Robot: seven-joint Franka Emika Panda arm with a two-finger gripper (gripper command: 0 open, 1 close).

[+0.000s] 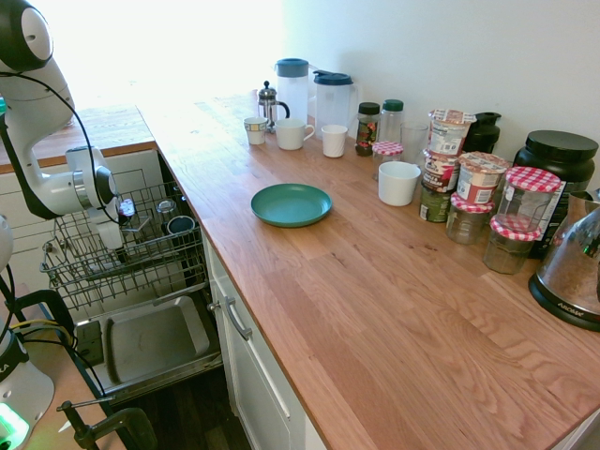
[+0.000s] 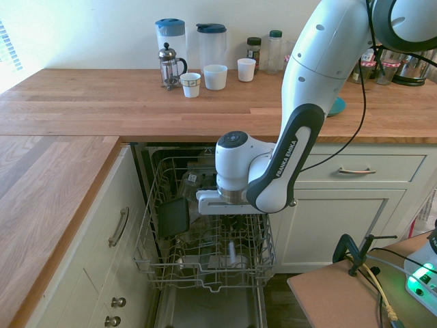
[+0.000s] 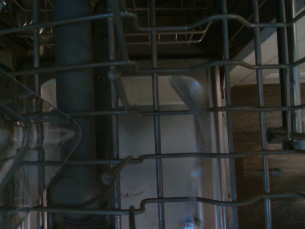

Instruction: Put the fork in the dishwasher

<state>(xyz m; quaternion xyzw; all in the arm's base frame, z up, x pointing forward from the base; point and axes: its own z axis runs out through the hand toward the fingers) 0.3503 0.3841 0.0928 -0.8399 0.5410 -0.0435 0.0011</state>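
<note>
The dishwasher stands open, its grey wire rack point(image 1: 141, 267) point(image 2: 205, 263) pulled out over the dropped door point(image 1: 155, 342). My gripper point(image 1: 114, 234) point(image 2: 231, 229) reaches down into the rack's right side, and the wires hide its fingers. Just below it a slim pale upright piece point(image 2: 232, 254) stands among the wires; it looks like the fork. In the wrist view a pale blurred streak point(image 3: 193, 143) crosses the rack wires point(image 3: 155, 157), too smeared to name. Whether anything is held does not show.
A dark square item point(image 2: 172, 217) and cups point(image 1: 178, 223) sit in the rack, and a clear glass piece point(image 3: 28, 157) shows close by. On the counter are a teal plate point(image 1: 291, 204), mugs, jugs and jars. White drawers point(image 2: 355, 171) flank the dishwasher.
</note>
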